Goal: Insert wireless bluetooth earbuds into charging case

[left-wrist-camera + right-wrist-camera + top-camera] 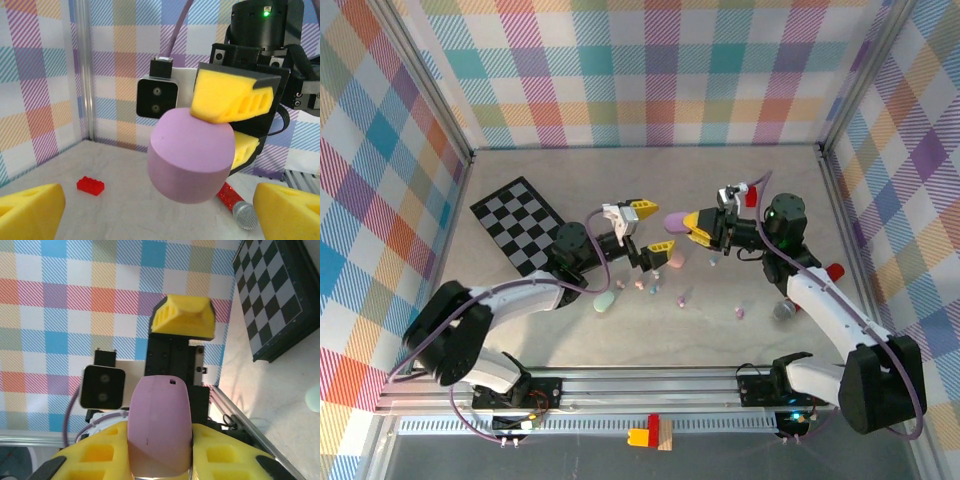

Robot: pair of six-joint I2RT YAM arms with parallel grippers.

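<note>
A pale table (570, 330) boxed in by plaid walls carries everything. Nearest the arm bases, the earbuds (642, 286) lie loose as tiny pastel bits, with more scattered to their right, all well apart from the case that is in hand. A mint case (605, 300) sits just left of them and a pink case (673, 259) just beyond.

Above these, the right claw (696, 224) is clamped on the purple case (190, 160), holding it off the table with its rounded end pointing at the left claw (650, 230). That claw is spread wide and empty, 1 finger on each side of the case's line.

The case looks shut, so I judge the step to be taking hold of its free end to open it or hand it over. To do that well, the left claw should centre on the rounded end, close squarely across the flat faces rather than the curved edge, and let the right claw keep its clamp until the new grip is firm.

Farther back lie a checkerboard (520, 225) and a red block (90, 185).

The right claw's pads cover much of the case, so I cannot tell where the lid seam runs. The earbuds are too small for me to match colours or pairs.
</note>
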